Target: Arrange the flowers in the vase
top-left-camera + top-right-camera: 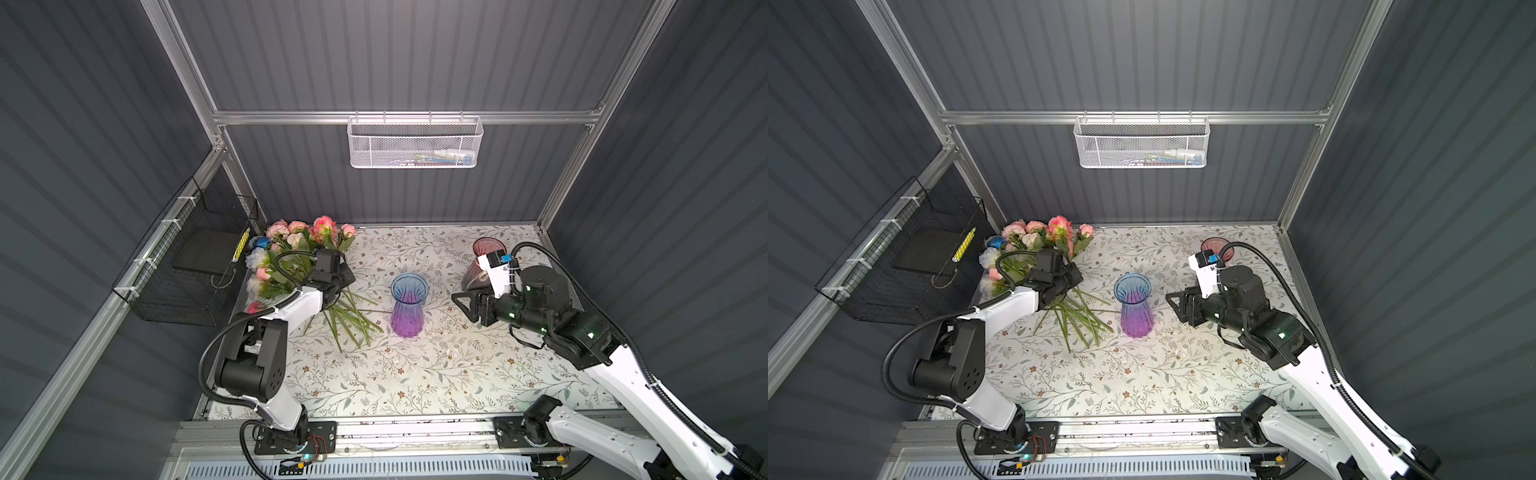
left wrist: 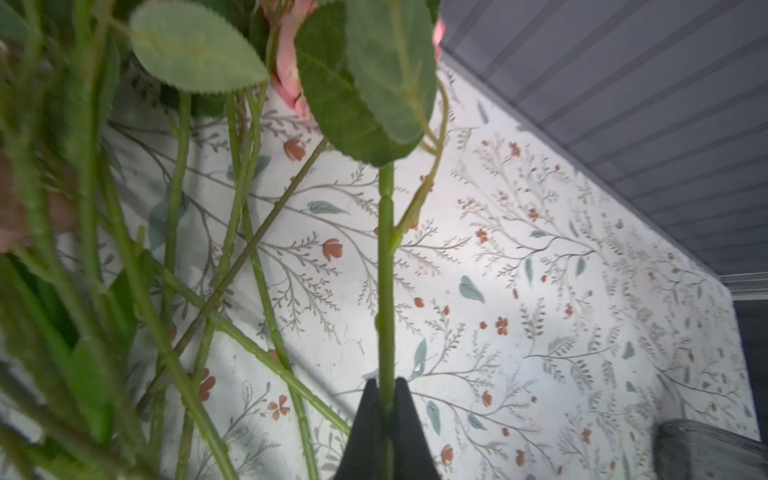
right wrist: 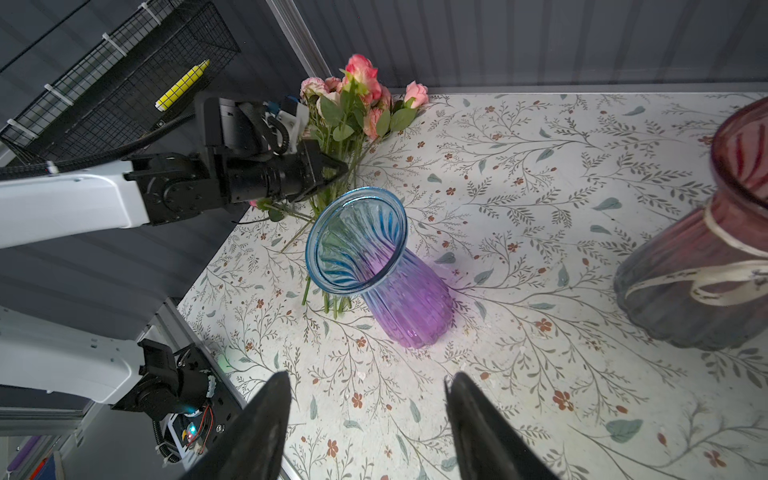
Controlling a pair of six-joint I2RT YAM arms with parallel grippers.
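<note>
The flowers lie in a heap at the back left, pink, cream and blue blooms toward the corner and green stems fanned toward the middle. The vase, ribbed glass fading from blue to purple, stands upright and empty at the table's centre. My left gripper is over the stems, shut on one green flower stem that runs straight up between its jaws. My right gripper hangs open and empty just right of the vase.
A dark red ribbed vase with a cream ribbon stands at the back right, behind my right wrist. A black wire basket hangs on the left wall, holding a yellow marker. A white mesh basket hangs on the back wall.
</note>
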